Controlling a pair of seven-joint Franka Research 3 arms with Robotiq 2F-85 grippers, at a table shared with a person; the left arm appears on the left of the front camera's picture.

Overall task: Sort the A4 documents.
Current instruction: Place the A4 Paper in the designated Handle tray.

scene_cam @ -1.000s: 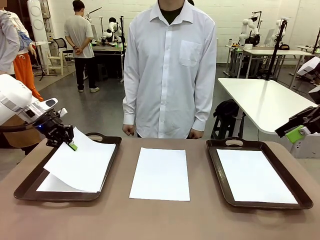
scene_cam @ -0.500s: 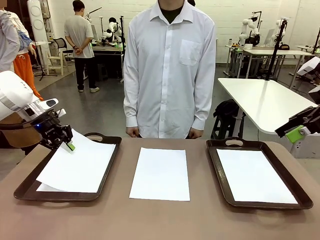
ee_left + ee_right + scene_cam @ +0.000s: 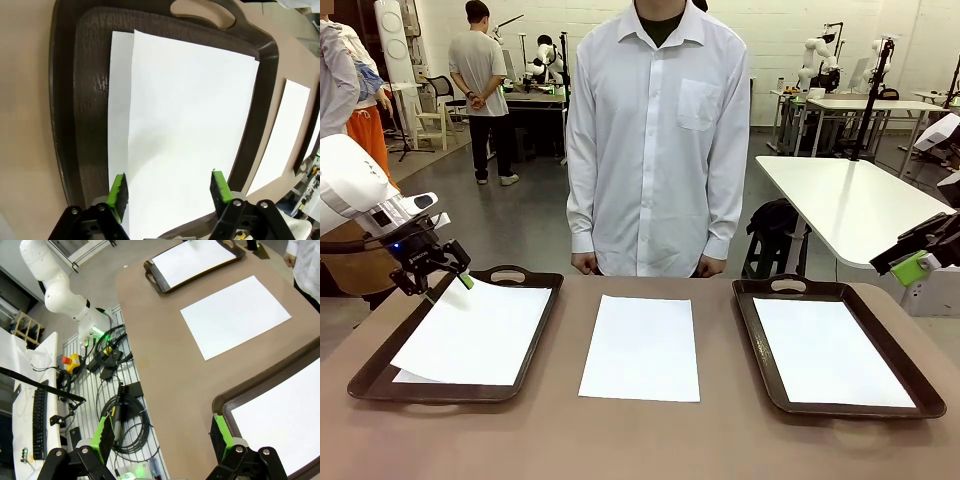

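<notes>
Two white A4 documents lie in the dark brown left tray [image 3: 535, 345]: the top sheet [image 3: 475, 330] sits skewed over a lower sheet [image 3: 405, 376]. My left gripper [image 3: 432, 272] hovers open just above the tray's far left corner, holding nothing. In the left wrist view, the left gripper [image 3: 169, 189] spreads its green pads over the top sheet [image 3: 190, 125]. A third sheet [image 3: 642, 346] lies on the bare table in the middle. Another sheet [image 3: 830, 350] rests in the right tray [image 3: 750, 330]. My right gripper [image 3: 916, 262] hangs open off the table's right side, and the right gripper [image 3: 163, 437] is empty.
A person in a white shirt [image 3: 660, 140] stands at the far edge, hands [image 3: 582, 262] by the table. A white table [image 3: 850, 205] stands behind on the right. Cables and equipment [image 3: 115, 360] lie on the floor beside the table.
My left gripper opened and let go of the sheet, which is still settling onto the other sheet in the left tray. The gripper drew up and back slightly. The right arm stayed still.
</notes>
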